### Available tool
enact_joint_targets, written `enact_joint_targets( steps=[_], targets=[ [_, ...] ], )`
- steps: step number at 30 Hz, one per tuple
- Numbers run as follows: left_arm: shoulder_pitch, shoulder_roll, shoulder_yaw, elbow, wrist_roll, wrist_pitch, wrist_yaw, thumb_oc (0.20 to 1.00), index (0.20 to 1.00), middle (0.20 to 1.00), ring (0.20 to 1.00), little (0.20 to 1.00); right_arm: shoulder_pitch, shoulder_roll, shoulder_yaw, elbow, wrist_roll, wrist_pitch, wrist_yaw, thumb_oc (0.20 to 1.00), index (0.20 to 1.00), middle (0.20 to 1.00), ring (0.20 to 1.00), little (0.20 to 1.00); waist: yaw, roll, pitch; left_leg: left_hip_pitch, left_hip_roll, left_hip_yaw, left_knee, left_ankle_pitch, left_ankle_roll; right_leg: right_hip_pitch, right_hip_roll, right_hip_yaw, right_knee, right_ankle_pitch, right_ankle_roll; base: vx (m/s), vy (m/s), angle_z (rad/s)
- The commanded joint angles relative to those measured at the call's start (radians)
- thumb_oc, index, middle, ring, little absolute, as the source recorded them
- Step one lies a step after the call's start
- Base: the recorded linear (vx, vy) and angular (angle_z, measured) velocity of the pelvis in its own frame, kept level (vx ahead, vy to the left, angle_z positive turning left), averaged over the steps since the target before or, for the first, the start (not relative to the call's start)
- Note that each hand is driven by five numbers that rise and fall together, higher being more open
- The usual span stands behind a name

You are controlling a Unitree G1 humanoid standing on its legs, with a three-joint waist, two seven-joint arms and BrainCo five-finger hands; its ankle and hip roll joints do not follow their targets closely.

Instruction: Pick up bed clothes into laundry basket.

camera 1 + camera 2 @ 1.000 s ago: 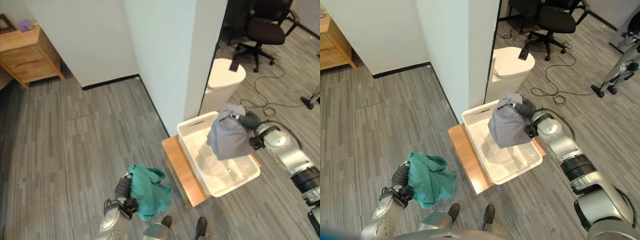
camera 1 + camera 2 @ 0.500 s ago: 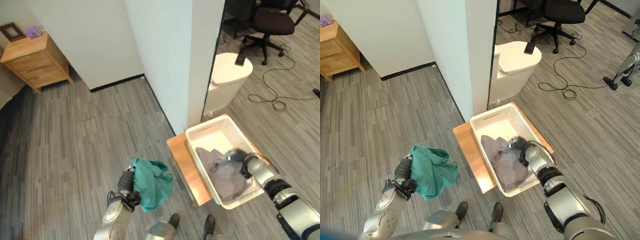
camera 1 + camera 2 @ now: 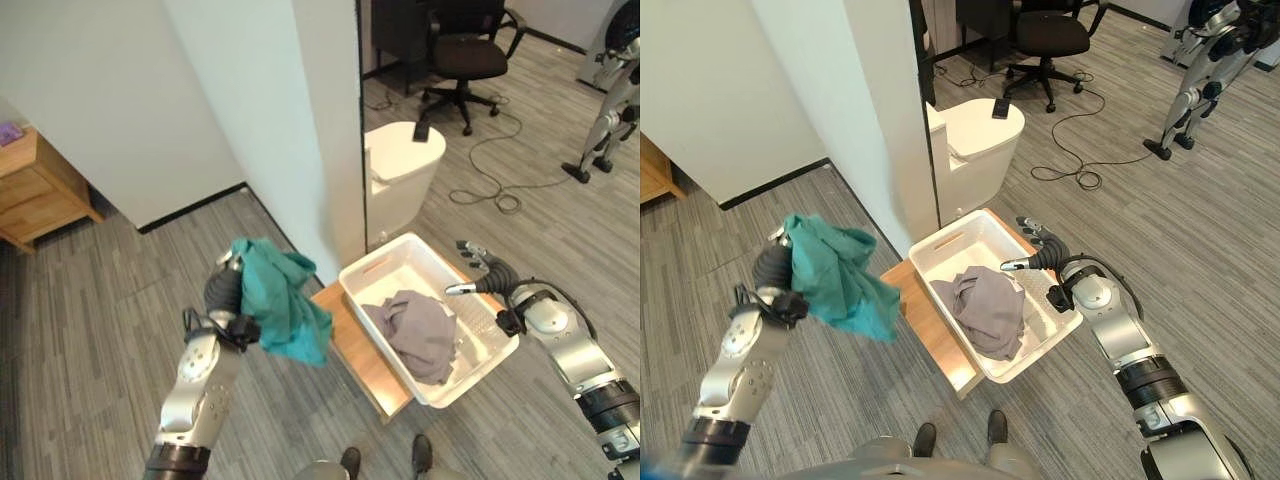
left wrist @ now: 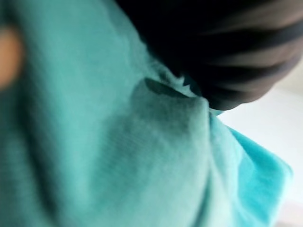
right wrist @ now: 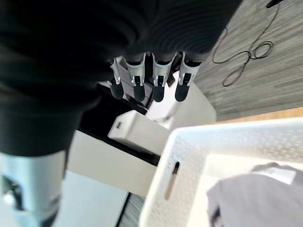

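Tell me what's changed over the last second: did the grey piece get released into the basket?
Yes. The right hand lowered the grey garment into the white laundry basket, let go, and now hovers open above the basket's far side. The left hand lifted the teal garment higher, toward the basket. The left hand's grip on it is unchanged, and the basket stays on its wooden stand.

White plastic laundry basket [image 3: 486,350], perforated walls, slot handle at the far end, sitting on a low wooden table [image 3: 352,336]. Inside, toward 6 o'clock, a crumpled grey garment [image 3: 418,333]. At 9 o'clock of the basket, bunched teal cloth [image 3: 281,299] raised in the air, clutched in the left hand [image 3: 221,296].
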Motion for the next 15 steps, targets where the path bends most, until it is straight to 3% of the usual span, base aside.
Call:
enact_joint_targets(
  steps=[1, 4, 5, 7, 11, 13, 15],
  targets=[
    [-0.137, 0.086, 0.024, -0.013, 0.061, -0.127, 0.029, 0.200, 0.200, 0.200, 0.200, 0.200, -0.001, 0.002, -0.023, -0.045, 0.068, -0.074, 0.011, 1.000, 1.000, 1.000, 1.000, 1.000, -0.021, -0.012, -0.083, -0.050, 0.007, 0.024, -0.015, 0.035, -0.038, 0.052, -0.042, -0.019, 0.052, -0.119, 0.057, 0.01, -0.009, -0.22],
    [-0.274, 0.206, 0.020, -0.010, 0.104, -0.150, 0.055, 0.200, 0.200, 0.200, 0.200, 0.200, 0.066, 0.023, -0.070, -0.117, 0.083, -0.098, 0.007, 1.000, 1.000, 1.000, 1.000, 1.000, -0.055, 0.004, -0.093, -0.044, 0.011, 0.038, -0.015, 0.032, -0.040, 0.047, -0.040, -0.002, 0.060, -0.120, 0.058, 0.01, -0.012, -0.16],
    [-0.368, 0.295, 0.007, 0.014, 0.127, -0.164, 0.082, 0.200, 0.200, 0.200, 0.200, 0.200, 0.101, 0.037, -0.085, -0.135, 0.094, -0.111, -0.003, 1.000, 1.000, 1.000, 1.000, 1.000, -0.076, 0.013, -0.102, -0.040, 0.013, 0.047, -0.015, 0.030, -0.040, 0.043, -0.039, 0.010, 0.064, -0.119, 0.061, 0.01, 0.000, -0.22],
    [-0.483, 0.391, -0.022, 0.048, 0.134, -0.184, 0.110, 0.200, 0.200, 0.200, 0.200, 0.200, 0.145, 0.050, -0.100, -0.149, 0.110, -0.123, -0.010, 1.000, 1.000, 1.000, 1.000, 1.000, -0.098, 0.024, -0.109, -0.037, 0.014, 0.057, -0.015, 0.029, -0.041, 0.039, -0.037, 0.020, 0.065, -0.117, 0.065, 0.00, -0.005, -0.16],
    [-0.693, 0.503, -0.145, 0.168, 0.073, -0.201, 0.115, 0.200, 0.200, 0.200, 0.200, 0.200, 0.203, 0.046, -0.110, -0.182, 0.123, -0.136, -0.006, 1.000, 1.000, 1.000, 1.000, 1.000, -0.134, 0.043, -0.117, -0.032, 0.016, 0.077, -0.015, 0.029, -0.043, 0.029, -0.034, 0.038, 0.075, -0.113, 0.076, 0.01, 0.000, -0.13],
    [-0.846, 0.558, -0.266, 0.307, 0.031, -0.189, 0.098, 0.200, 0.200, 0.200, 0.200, 0.200, 0.231, 0.056, -0.146, -0.220, 0.172, -0.161, -0.033, 1.000, 1.000, 1.000, 1.000, 1.000, -0.168, 0.062, -0.116, -0.029, 0.017, 0.093, -0.015, 0.028, -0.044, 0.019, -0.033, 0.055, 0.081, -0.112, 0.084, 0.00, 0.017, -0.13],
    [-0.877, 0.560, -0.294, 0.344, 0.017, -0.190, 0.092, 0.200, 0.200, 0.200, 0.200, 0.200, 0.241, 0.071, -0.159, -0.231, 0.192, -0.171, -0.038, 1.000, 1.000, 1.000, 1.000, 1.000, -0.170, 0.062, -0.114, -0.028, 0.017, 0.097, -0.015, 0.028, -0.044, 0.016, -0.032, 0.059, 0.084, -0.112, 0.085, 0.00, 0.012, -0.16]
  ],
)
